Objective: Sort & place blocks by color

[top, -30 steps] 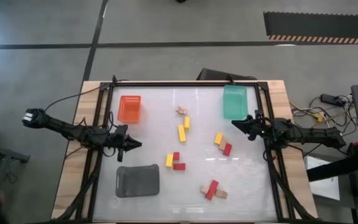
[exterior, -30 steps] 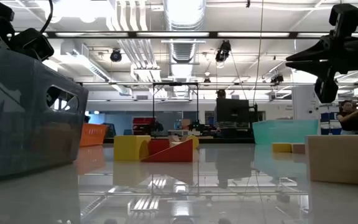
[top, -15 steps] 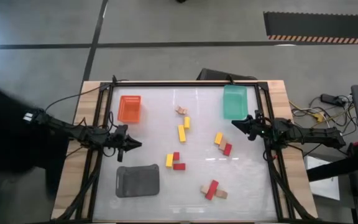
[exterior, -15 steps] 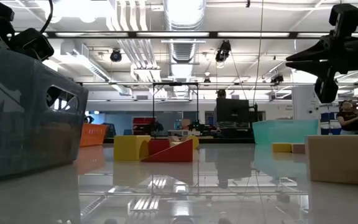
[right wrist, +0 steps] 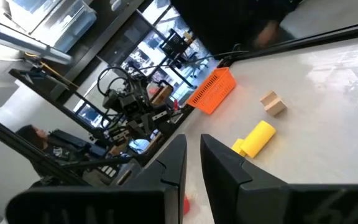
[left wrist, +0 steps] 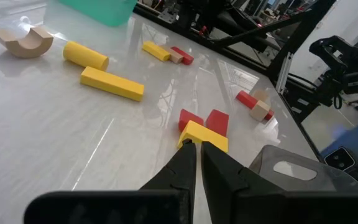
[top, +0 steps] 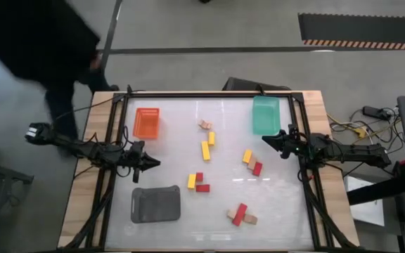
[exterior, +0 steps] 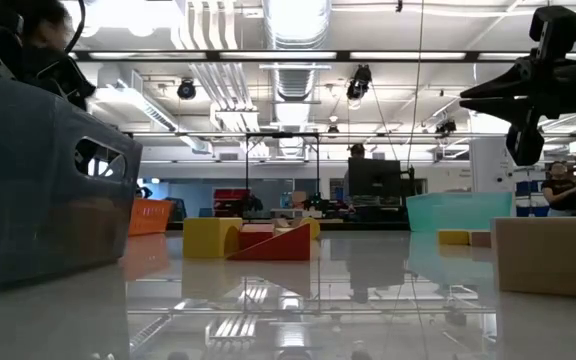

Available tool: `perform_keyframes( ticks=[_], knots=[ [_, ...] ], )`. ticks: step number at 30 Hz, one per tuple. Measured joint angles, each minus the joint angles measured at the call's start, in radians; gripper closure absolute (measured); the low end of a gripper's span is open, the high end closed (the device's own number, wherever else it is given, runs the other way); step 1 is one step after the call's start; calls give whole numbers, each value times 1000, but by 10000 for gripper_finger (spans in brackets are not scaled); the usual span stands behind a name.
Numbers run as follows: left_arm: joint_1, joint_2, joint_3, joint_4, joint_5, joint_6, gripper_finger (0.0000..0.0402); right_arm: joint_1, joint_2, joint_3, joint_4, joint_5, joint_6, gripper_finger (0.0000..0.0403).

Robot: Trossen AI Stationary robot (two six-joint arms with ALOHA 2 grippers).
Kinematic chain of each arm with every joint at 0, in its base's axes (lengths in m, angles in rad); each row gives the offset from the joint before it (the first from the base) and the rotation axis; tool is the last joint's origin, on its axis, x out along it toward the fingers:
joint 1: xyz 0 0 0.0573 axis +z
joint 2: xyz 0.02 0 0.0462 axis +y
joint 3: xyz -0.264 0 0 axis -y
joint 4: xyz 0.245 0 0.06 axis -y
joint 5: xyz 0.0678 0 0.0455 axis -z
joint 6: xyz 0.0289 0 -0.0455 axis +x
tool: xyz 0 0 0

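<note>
The blocks (top: 205,150), yellow, red and tan, lie loose across the table's (top: 188,112) middle and toward five o'clock, none in a tray; the left gripper (top: 153,163) waits at nine o'clock, fingers pressed together, holding nothing; the right gripper (top: 264,140) hovers at three o'clock, likewise closed and empty.

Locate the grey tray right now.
In the high view the grey tray sits near the table's front-left corner, just in front of the left gripper, with the orange tray farther back on that side.
</note>
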Motion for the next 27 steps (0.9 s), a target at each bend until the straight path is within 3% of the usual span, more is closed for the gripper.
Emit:
perform_keyframes(
  ticks=[5,12,19,24,27],
  knots=[
    [0,0,0,0,0,0,393,0,0,0,33,4,1,364],
    [0,3,0,65,-28,-17,393,0,0,0,246,32,110,364],
    [0,5,0,451,-46,-40,393,0,1,5,447,97,-42,364],
    [0,4,3,740,-62,90,393,0,17,70,444,120,-152,364],
    [0,5,18,830,-65,187,393,0,46,121,440,131,-207,364]
  ],
)
